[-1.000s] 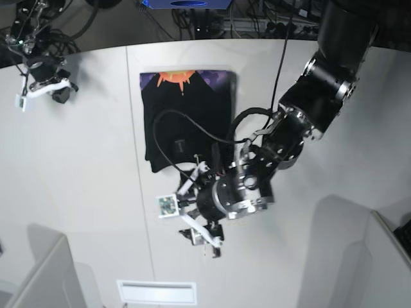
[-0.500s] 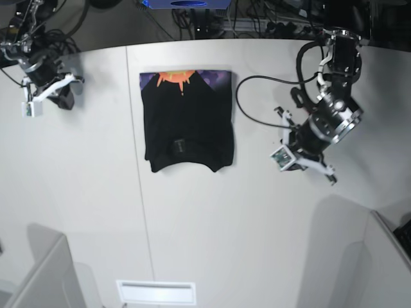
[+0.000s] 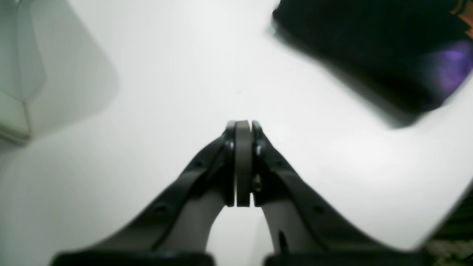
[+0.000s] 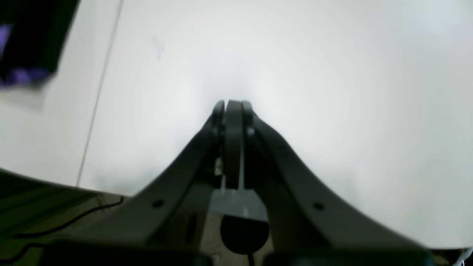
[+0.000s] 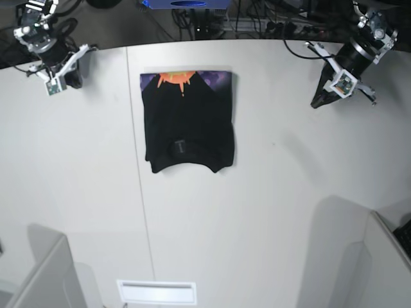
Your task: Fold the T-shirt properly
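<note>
The black T-shirt (image 5: 187,122) lies folded into a compact rectangle on the white table, orange-and-purple print along its far edge and a small neck label near its front edge. A blurred corner of the T-shirt (image 3: 373,55) fills the top right of the left wrist view, and a sliver of the T-shirt (image 4: 27,40) shows at the right wrist view's top left. My left gripper (image 5: 318,101) hovers at the far right, shut and empty; its fingers (image 3: 242,162) press together. Far left, my right gripper (image 5: 75,81) is shut on nothing, fingers (image 4: 232,140) closed.
A seam (image 5: 138,173) runs front to back across the table just left of the shirt. Grey partition panels stand at the front left (image 5: 42,276) and front right (image 5: 372,256). Cables and equipment (image 5: 212,19) lie beyond the table's far edge.
My left arm swung from over the shirt's front edge out to the far right and its gripper closed. My right arm drew back slightly and to the right, near the far left corner. The shirt stayed put.
</note>
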Robot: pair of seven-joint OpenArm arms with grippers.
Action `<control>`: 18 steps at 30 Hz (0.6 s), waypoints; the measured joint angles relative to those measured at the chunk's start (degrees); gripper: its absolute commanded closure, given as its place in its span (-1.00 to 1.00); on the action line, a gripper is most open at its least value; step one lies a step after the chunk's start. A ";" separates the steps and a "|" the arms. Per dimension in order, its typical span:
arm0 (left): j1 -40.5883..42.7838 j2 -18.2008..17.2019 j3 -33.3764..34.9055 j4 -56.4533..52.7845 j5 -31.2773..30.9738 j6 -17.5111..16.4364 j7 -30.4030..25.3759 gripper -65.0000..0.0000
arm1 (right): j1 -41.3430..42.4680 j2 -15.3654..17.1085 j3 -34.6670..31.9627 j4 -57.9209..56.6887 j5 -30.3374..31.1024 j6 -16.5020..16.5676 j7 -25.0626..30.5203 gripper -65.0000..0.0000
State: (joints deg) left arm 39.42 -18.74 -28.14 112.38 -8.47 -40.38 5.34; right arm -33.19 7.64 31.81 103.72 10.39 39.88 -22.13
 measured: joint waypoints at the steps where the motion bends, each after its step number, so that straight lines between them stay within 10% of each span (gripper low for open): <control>1: 1.95 -0.09 -2.43 -0.13 -2.91 0.02 -0.28 1.00 | -0.92 0.02 0.13 0.00 0.04 0.04 0.57 1.00; 18: 18.86 2.03 -5.77 -8.72 5.60 0.26 -1.18 1.00 | -17.40 0.02 0.07 5.35 -0.04 0.07 -4.11 1.00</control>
State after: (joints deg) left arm 58.28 -16.71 -33.91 103.66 -2.87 -40.12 4.16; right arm -50.59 7.66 31.88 109.08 10.35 39.94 -26.24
